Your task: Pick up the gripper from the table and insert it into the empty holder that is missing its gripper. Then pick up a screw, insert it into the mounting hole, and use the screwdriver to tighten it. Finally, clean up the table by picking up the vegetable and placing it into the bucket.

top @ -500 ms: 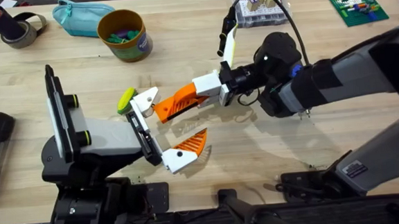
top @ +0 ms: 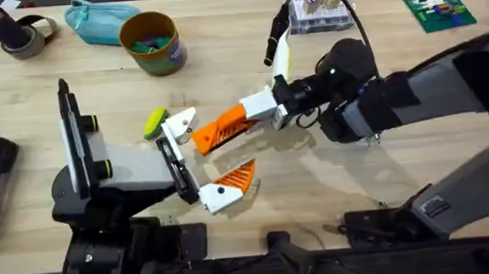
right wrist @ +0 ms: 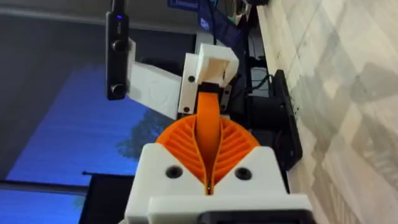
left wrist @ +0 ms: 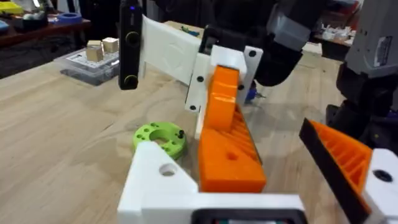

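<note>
- Left claw (top: 196, 157), near-left, gapes wide with nothing held.
- Right claw (top: 219, 130) is clamped on the orange gripper (top: 213, 135) at mid-table, close beside the left claw's white holder (top: 178, 124).
- Bucket (top: 151, 42) stands far left.

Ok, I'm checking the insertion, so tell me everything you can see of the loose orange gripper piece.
The gripper is a small orange wedge of ribbed plastic, with what looks like a small hole in one face. It is clamped between the shut orange pads of the right gripper and lies roughly level. Its free end points at the empty white holder, close beside it; whether they touch cannot be told.
</note>
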Robot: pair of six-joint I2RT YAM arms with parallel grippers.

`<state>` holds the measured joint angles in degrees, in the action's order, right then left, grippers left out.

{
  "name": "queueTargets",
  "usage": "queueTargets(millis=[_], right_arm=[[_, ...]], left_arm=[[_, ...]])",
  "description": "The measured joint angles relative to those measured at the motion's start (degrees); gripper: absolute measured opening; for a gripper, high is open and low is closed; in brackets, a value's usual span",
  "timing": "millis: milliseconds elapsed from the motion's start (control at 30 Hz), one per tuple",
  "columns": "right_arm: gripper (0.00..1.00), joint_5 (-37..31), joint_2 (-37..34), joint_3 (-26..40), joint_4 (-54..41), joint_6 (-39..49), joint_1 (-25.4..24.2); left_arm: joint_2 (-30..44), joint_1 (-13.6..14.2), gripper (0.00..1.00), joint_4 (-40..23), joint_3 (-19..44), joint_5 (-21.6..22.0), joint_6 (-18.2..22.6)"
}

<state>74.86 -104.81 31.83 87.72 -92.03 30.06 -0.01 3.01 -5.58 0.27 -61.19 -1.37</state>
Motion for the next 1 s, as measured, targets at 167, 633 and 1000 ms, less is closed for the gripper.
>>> queueTargets(millis=[167,633,1000], right_arm=[[0.021,1.8,0.1,0.0,0.1,-0.9,-1.0],[0.021,2.3,9.6,-10.1,0.1,0.6,-6.6],[0.021,2.2,15.5,-12.7,-0.1,1.0,-8.5]], left_arm=[[0.0,0.0,0.991,-0.1,0.0,-0.8,0.0],[0.0,0.0,0.991,-1.1,0.0,-6.1,-1.7],[0.0,0.0,0.991,-1.5,0.0,-7.4,-1.7]])
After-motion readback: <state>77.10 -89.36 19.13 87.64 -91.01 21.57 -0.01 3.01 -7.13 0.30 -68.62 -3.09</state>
